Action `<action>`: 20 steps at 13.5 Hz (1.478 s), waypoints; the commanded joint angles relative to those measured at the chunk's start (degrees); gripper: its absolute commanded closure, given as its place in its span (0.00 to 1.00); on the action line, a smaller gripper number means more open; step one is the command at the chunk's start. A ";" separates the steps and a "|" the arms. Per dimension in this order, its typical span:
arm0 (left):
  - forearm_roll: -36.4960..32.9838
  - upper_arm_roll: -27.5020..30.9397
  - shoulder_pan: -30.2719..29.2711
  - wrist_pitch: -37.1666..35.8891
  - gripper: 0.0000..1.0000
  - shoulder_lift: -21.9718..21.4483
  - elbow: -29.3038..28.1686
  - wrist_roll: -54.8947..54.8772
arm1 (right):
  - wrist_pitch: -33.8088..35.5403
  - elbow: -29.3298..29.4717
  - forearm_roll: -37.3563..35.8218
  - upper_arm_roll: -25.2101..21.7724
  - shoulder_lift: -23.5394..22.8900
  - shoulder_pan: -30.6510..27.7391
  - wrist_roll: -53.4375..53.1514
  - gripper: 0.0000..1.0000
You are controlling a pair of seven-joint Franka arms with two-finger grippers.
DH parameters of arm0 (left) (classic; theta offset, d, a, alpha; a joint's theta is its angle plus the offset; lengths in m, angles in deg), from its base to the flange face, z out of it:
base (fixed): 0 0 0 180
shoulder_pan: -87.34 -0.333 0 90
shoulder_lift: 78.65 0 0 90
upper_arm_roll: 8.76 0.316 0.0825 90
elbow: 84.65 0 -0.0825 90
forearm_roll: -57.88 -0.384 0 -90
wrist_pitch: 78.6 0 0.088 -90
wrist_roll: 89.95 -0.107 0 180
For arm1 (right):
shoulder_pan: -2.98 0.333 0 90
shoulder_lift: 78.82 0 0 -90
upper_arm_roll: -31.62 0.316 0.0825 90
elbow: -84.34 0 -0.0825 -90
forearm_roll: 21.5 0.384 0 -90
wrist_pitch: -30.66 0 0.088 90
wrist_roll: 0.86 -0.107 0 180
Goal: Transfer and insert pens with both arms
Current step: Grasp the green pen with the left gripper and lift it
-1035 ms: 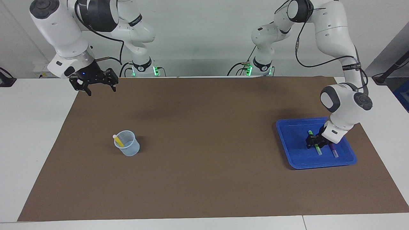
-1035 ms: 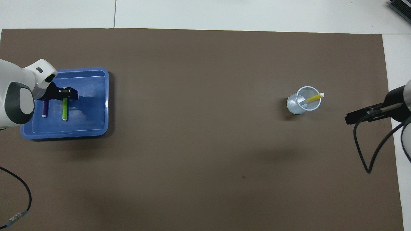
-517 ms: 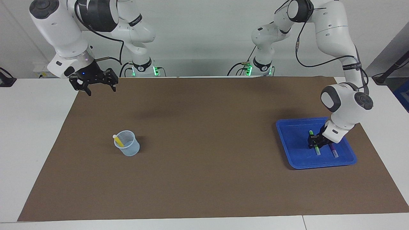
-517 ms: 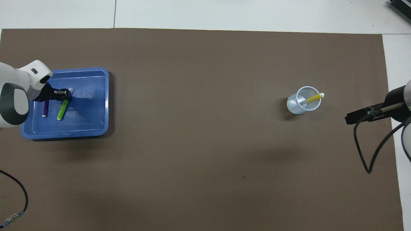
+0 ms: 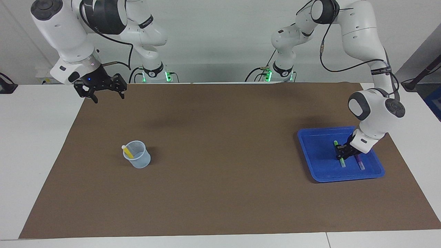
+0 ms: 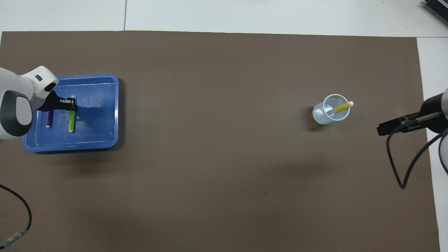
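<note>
the left claw (image 5: 341, 154) is down inside the blue tray (image 5: 311, 151) at the left arm's end of the worktop (image 5: 220, 193), its fingertips pinched tight on the bright green pen (image 5: 342, 161) near the end that lies farther from the robots. the purple pen (image 5: 360, 162) lies flat in the same tray just beside the green one, toward the table's edge, roughly parallel to it and free of the claw. the yellow pen (image 5: 127, 151) stands tilted in the clear plastic cup (image 5: 138, 159) at the right arm's end of the brown mat (image 5: 220, 137), its whitish end poking over the rim. the right claw (image 5: 102, 90) hangs in the air over the mat's corner by the right arm's base, fingers spread apart and holding nothing; that arm waits.
</note>
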 commanded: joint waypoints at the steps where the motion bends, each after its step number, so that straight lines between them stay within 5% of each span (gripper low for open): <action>1: -0.71 -0.11 -0.22 -3.74 1.00 -1.69 -0.32 -0.05 | 1.12 -0.63 0.61 0.39 1.02 -0.70 -0.66 0.00; 5: -0.28 -0.20 0.83 -12.53 1.00 -1.25 7.14 0.03 | 1.74 -1.41 0.61 0.39 1.46 -0.70 -0.75 0.00; 9: 13.05 -0.02 0.30 -20.87 1.00 -1.60 8.03 0.73 | 1.74 -2.12 1.14 0.39 1.90 -0.70 -0.58 0.00; 11: 13.88 -0.64 2.13 -23.78 1.00 -1.60 9.52 8.33 | 1.04 -4.30 2.01 0.47 2.77 -0.61 -1.80 0.00; 16: 18.79 -0.72 4.78 -29.24 1.00 -3.00 9.89 27.68 | -5.79 -5.81 17.20 0.74 3.13 0.44 -9.95 0.00; 20: 23.97 -1.34 7.50 -31.34 1.00 -3.27 9.53 40.09 | -16.60 -7.83 26.60 1.00 1.64 8.24 -17.79 0.00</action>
